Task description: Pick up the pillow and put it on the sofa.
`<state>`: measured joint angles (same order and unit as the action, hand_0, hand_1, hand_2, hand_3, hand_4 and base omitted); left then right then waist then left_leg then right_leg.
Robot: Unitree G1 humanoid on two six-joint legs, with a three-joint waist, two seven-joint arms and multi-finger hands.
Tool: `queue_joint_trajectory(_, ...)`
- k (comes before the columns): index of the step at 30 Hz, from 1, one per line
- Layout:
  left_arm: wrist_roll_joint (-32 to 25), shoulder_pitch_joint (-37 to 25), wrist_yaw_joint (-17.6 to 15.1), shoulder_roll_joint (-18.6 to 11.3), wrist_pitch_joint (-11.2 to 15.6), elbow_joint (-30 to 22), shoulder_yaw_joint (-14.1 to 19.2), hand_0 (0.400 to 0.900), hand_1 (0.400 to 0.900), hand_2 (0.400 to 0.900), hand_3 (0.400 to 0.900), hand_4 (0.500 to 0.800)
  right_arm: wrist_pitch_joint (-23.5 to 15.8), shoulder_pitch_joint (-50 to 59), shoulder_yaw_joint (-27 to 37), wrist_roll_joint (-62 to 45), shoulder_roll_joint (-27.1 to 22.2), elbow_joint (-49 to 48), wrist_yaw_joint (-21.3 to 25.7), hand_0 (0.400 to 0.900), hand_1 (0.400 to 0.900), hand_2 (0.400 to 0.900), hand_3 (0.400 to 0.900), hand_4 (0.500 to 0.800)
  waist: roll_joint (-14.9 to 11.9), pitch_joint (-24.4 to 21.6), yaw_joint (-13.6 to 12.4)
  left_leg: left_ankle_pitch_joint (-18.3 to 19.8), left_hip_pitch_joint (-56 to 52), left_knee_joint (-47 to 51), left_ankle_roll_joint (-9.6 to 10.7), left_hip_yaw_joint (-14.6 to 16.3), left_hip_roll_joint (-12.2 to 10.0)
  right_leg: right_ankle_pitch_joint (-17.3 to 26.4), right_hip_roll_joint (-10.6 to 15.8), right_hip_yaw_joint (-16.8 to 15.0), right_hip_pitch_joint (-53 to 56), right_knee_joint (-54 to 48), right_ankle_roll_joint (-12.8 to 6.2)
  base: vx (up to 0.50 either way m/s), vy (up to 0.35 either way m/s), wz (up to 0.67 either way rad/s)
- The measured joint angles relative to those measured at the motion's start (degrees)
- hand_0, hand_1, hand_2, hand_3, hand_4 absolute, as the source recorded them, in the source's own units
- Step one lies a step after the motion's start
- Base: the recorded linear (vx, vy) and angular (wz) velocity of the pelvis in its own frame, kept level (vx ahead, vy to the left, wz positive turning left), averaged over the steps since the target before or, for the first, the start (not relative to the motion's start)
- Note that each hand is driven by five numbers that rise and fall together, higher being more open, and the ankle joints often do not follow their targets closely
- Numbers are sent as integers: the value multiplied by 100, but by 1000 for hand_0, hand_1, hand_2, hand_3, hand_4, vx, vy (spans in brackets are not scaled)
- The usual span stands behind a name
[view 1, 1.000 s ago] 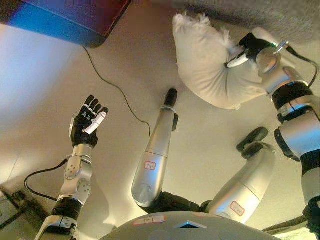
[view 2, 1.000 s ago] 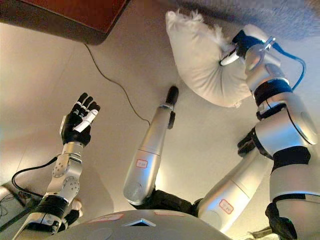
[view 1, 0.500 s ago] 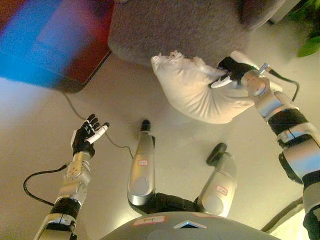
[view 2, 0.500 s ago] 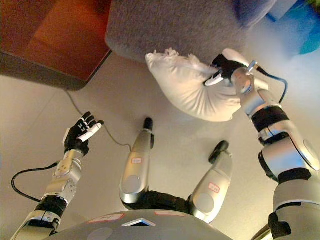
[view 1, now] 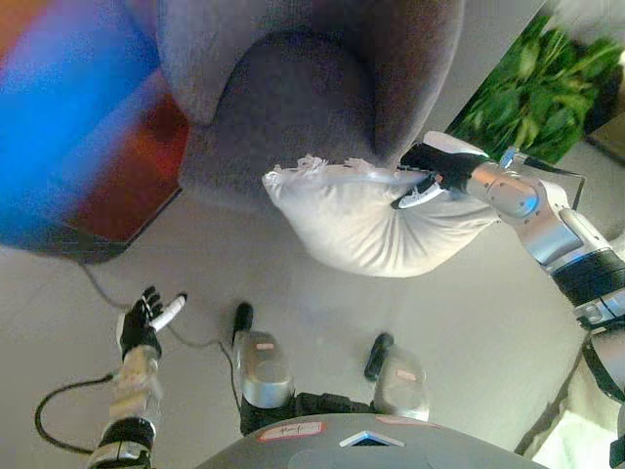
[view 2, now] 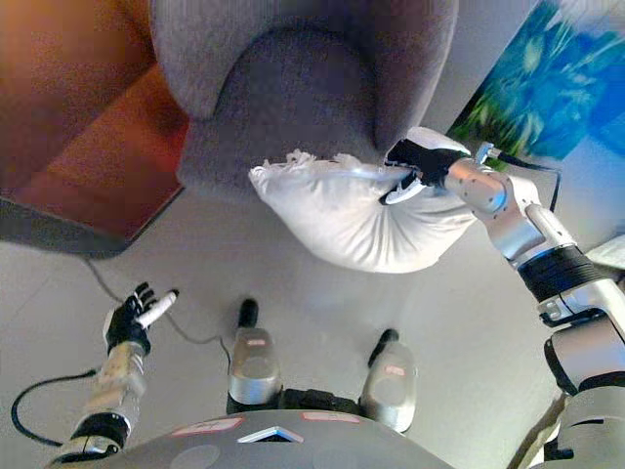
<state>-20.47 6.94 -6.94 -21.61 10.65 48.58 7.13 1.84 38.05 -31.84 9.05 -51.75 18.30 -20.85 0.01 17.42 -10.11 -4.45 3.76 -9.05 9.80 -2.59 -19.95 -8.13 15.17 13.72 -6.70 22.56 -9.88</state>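
Your right hand has the pillow bunched at its upper edge, right of the middle, fingers curled into the cloth, so the grip is a pinch on that edge, not a cradle. The pillow hangs in the air, its long axis running to both sides of the fingers and sagging down, with the frayed far end free toward the view's centre-left. It sits just in front of the sofa, the pillow's upper edge overlapping the front lip of the grey seat; whether it already touches the seat you can't tell from here, probably just short. What matters: the seat lies up and ahead of the fingers, so the move is forward over that lip. The seat hollow looks open, arms rising on both sides, the right arm of the sofa close to your wrist, so watch that edge. A plant stands near, right of the sofa, and a dark red-brown cabinet sits to its left, well clear. Your left hand is low on the left, fingers straight and spread, holding nothing, far from the pillow; the right does this alone.
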Motion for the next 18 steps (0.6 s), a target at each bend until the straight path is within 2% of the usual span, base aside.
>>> queue_joint_trajectory(1,45,52,8,44,-3,95,-2,900,900,900,900,800,0,0,18,-2,-54,-4,-74,400,400,400,400,500,-48,-70,-33,-164,-2,-41,-201,-16,19,-22,-8,69,116,-76,45,280,-65,37)
queue_joint_trajectory(2,63,125,19,90,-7,149,-20,900,900,900,900,800,0,-7,18,-13,-127,-4,-125,400,400,400,400,500,-65,-157,-75,-323,0,-64,-250,-87,32,-34,-25,136,226,-148,84,302,-28,66)
queue_joint_trajectory(3,131,132,68,149,-11,245,-51,900,900,900,900,800,8,-12,18,-22,-263,-3,-206,400,400,400,400,500,-56,-189,-103,-458,83,-264,-153,-53,89,-28,-18,251,428,-307,137,337,-21,93)
queue_joint_trajectory(4,252,88,156,194,-45,325,-110,900,900,900,900,800,37,-60,21,-23,-479,-1,-326,400,400,400,400,500,-99,-229,-92,-389,377,-604,14,9,308,48,93,459,745,-619,121,327,-15,96)
queue_joint_trajectory(5,354,78,233,207,-87,364,-187,900,900,900,900,800,74,-186,74,-23,-683,-1,-418,400,400,400,400,500,-156,-353,-89,-267,589,-740,163,280,610,165,187,720,1004,-961,94,374,22,73)
queue_joint_trajectory(6,466,74,259,204,-94,393,-277,900,900,900,900,800,130,-274,119,-25,-904,2,-515,400,400,400,400,500,-190,-469,-101,-80,775,-806,187,604,914,264,207,880,1234,-1315,67,329,66,32)
queue_joint_trajectory(7,513,86,256,201,-86,420,-332,900,900,900,900,800,135,-268,168,-25,-1059,74,-598,400,400,400,400,500,-228,-572,-162,116,936,-787,68,898,1258,301,201,951,1360,-1574,44,309,106,-3)
queue_joint_trajectory(8,512,92,227,196,-97,471,-366,900,900,900,900,800,116,-184,189,-26,-1074,274,-627,400,400,400,400,500,-247,-659,-176,203,879,-595,-110,901,1559,324,220,903,1337,-1650,5,294,116,-19)
queue_joint_trajectory(9,511,141,213,159,-111,493,-346,900,900,900,900,800,97,-72,211,-25,-997,424,-622,400,400,400,400,500,-289,-649,-334,299,754,-407,-818,950,1624,339,204,813,1357,-1675,-75,256,98,-15)
queue_joint_trajectory(11,507,142,99,15,-226,562,-286,900,900,900,900,800,-14,80,208,-36,-748,591,-691,400,400,400,400,500,-559,-606,-482,368,713,-519,-863,1044,1716,378,255,776,1441,-1715,-67,257,86,-1)
queue_joint_trajectory(12,509,95,78,10,-236,561,-249,900,900,900,900,800,-96,104,208,-54,-736,599,-708,400,400,400,400,500,-601,-610,-510,392,691,-517,-879,1055,1779,441,252,836,1490,-1742,-30,317,79,7)
queue_joint_trajectory(14,513,-50,21,11,-238,556,-200,900,900,900,900,800,-142,253,208,-82,-572,721,-744,400,400,400,400,500,-627,-601,-582,405,493,-350,-885,1053,1779,560,255,894,1539,-1606,-118,301,45,5)
queue_joint_trajectory(18,505,-114,-145,-44,-252,532,-158,900,900,900,900,800,-243,376,202,-249,-247,702,-983,400,400,400,400,500,-749,-635,-558,432,79,60,-821,1040,1700,696,236,857,1565,-1311,-80,274,-77,15)
